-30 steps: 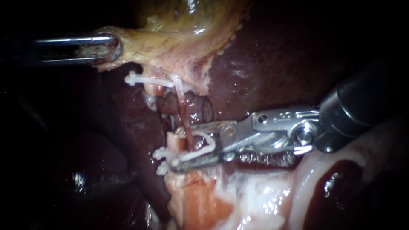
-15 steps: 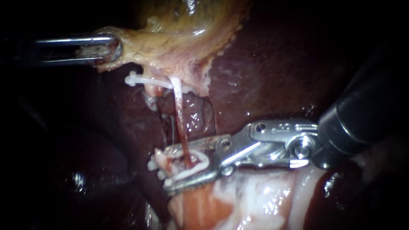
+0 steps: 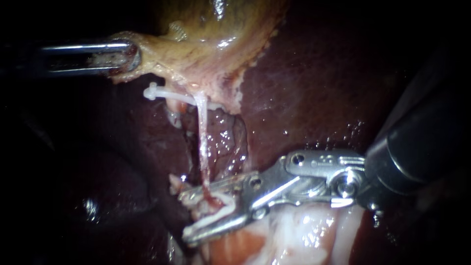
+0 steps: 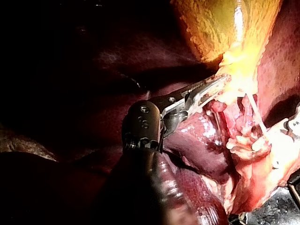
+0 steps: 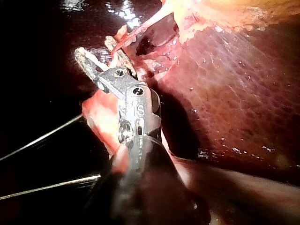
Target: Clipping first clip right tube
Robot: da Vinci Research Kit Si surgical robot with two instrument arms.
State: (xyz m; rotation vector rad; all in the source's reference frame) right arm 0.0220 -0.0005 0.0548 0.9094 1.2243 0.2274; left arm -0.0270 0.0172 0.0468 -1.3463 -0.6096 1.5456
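In the endoscope view the left instrument is seen coming in from the left. Its hand is narrow, with both jaws pressed on the yellowish edge of the gallbladder, which lies at the far side against the dark liver. From this edge a thin pale tube is stretched toward the near side. A far clip is set across the orange stump of a cut tube behind this one, just beside the gallbladder edge.

The right instrument is seen coming in from the right. Its hand is half wide, and a white near clip is held between the two jaws, touched by both. As far as can be seen, the near end of the thin pale tube, red at this place, passes between the legs of the near clip. The legs are not pressed together. Pale and orange tissue is seen just near of the jaws.
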